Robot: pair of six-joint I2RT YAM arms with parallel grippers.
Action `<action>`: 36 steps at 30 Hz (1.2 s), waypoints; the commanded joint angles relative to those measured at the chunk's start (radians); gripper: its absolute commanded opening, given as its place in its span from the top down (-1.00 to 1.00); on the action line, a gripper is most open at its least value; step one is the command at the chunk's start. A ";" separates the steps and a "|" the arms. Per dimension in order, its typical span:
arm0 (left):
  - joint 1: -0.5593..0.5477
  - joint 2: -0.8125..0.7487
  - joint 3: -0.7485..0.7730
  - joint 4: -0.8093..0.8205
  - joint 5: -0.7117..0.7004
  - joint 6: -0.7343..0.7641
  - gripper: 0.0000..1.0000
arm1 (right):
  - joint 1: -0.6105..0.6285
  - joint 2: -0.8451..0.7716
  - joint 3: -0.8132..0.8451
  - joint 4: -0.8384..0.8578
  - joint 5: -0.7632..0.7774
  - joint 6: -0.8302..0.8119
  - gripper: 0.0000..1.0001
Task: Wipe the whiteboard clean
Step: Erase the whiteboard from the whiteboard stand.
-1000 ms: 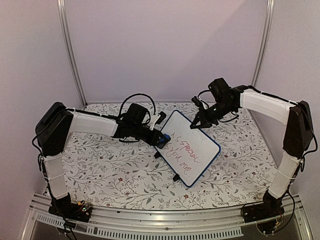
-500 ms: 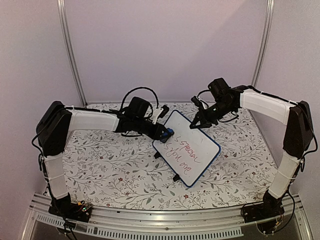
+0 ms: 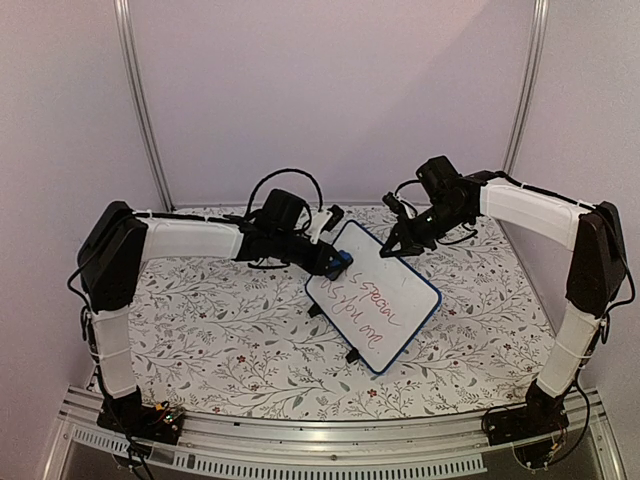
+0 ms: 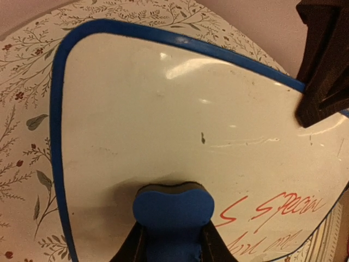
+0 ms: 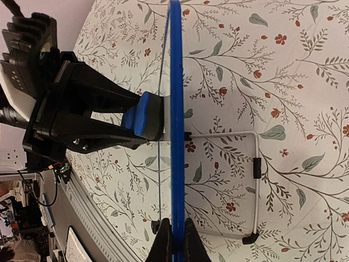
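The left gripper (image 3: 338, 263) is clamped on a small blue eraser (image 4: 170, 210), and the eraser's front face presses against the whiteboard (image 3: 405, 285) straight ahead of its fingers. Beyond the eraser and to the gripper's left the board surface is bare white; just to its right begin 2 lines of red handwriting (image 4: 272, 210). The right gripper (image 5: 174, 240) is pinched tight on the board's blue frame at the upper edge, so the frame runs straight out from between its fingers, with the left gripper on one side and a thin wire stand (image 5: 256, 164) with 2 black feet on the other. The board leans tilted on the floral tablecloth (image 3: 220, 330) between the 2 grippers.
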 commanded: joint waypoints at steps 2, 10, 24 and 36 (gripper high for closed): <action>-0.015 0.016 -0.089 -0.016 -0.022 -0.006 1.00 | 0.025 0.013 -0.030 -0.073 0.013 -0.040 1.00; -0.018 0.007 -0.154 0.002 -0.017 -0.023 1.00 | 0.025 0.012 -0.031 -0.075 0.014 -0.039 1.00; -0.022 -0.021 -0.201 0.026 -0.017 -0.033 1.00 | 0.024 0.014 -0.031 -0.073 0.013 -0.041 1.00; -0.031 -0.013 -0.017 -0.009 -0.020 0.003 1.00 | 0.024 0.012 -0.032 -0.074 0.013 -0.041 1.00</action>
